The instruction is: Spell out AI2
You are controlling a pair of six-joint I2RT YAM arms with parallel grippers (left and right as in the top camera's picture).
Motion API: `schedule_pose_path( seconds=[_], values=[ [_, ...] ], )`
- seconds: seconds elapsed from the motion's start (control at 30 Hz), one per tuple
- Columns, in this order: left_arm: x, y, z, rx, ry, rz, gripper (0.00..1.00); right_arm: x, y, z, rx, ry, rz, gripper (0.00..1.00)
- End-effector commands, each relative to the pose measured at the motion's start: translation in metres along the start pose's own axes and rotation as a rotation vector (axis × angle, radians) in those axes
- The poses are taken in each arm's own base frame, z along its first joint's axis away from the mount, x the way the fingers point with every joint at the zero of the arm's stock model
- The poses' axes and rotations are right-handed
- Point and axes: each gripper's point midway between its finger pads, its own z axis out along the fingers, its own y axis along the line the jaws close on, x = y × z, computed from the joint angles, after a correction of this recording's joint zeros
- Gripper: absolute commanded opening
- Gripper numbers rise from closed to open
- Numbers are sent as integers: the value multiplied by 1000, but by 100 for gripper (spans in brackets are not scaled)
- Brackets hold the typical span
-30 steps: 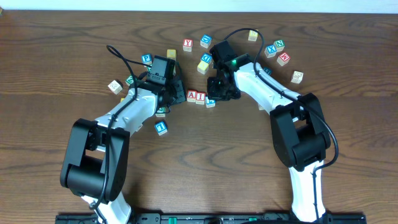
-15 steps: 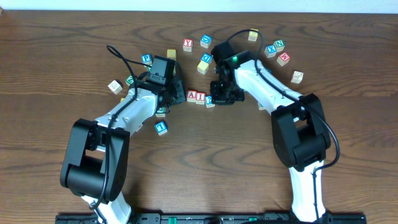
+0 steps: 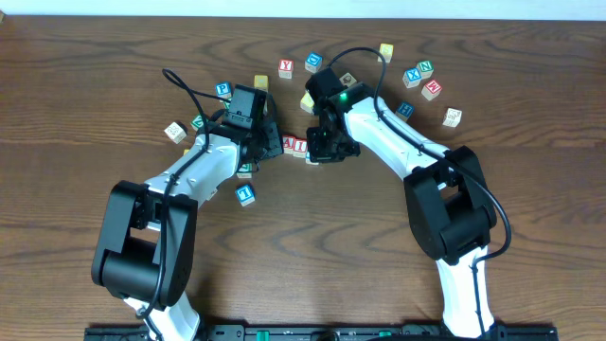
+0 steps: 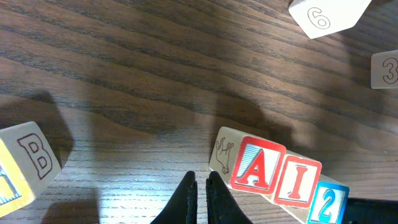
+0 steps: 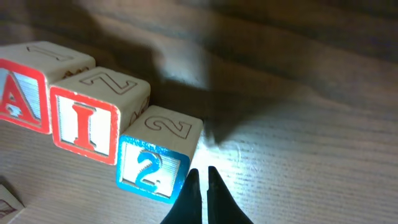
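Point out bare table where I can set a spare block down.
Widest: the table front, between the arm bases, in front of the AI2 row. Also bare: left of the leftmost block and right of the rightmost block. Crowded: back centre, around the row, the left tool and right tool.

2 block point(image 4: 328, 204): bottom cropped, left wrist view. A block point(image 5: 17, 93): left part cropped, right wrist view. 3 block point(image 4: 385, 70): right side cropped.
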Motion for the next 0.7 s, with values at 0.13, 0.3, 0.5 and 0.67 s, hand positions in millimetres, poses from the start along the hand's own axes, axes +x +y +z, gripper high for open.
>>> schedule_pose_path(
  seconds=[0.13, 0.3, 0.5, 0.67],
  values=[
    [7, 7, 6, -21, 22, 10, 7, -11, 4, -11, -14, -56, -20, 1],
    [6, 8, 6, -21, 20, 10, 7, -15, 2, -13, -17, -68, -14, 1],
    [4, 7, 6, -16, 14, 130, 7, -31, -14, -26, -25, -104, 28, 1],
    [0, 5, 6, -9, -3, 234, 7, -40, -28, -32, -25, -123, 53, 1]
  ],
)
